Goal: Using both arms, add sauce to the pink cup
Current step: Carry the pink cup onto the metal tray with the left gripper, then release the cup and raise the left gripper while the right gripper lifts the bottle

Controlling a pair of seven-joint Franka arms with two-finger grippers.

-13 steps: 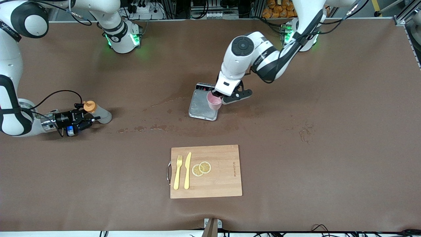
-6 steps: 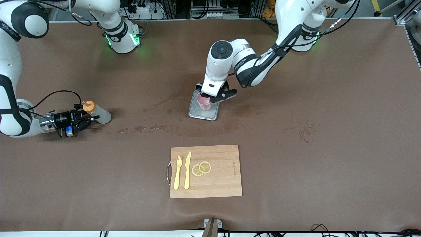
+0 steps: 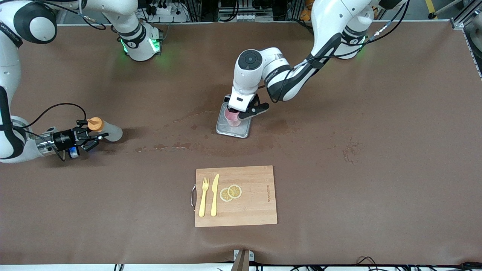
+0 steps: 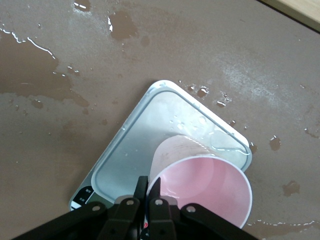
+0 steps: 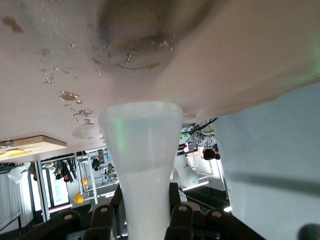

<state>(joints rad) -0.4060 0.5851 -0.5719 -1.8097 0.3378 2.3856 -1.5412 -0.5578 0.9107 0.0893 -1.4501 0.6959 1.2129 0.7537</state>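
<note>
The pink cup (image 3: 233, 118) is held over the scale (image 3: 232, 124); the cutting board (image 3: 236, 196) is placed nearer the front camera.

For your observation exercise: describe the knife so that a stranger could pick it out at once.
Find the wooden cutting board, nearest the front camera. The knife lies on it between a fork and two lemon slices. It is pale yellow like the fork, but has a smooth blade, no tines.

Brushed steel scale (image 3: 232, 126), matt pink cup (image 3: 233, 118), wooden board (image 3: 241, 205)

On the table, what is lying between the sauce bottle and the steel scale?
No object lies between the sauce bottle and the steel scale. In the front view that stretch of the brown table shows only wet patches.
</note>
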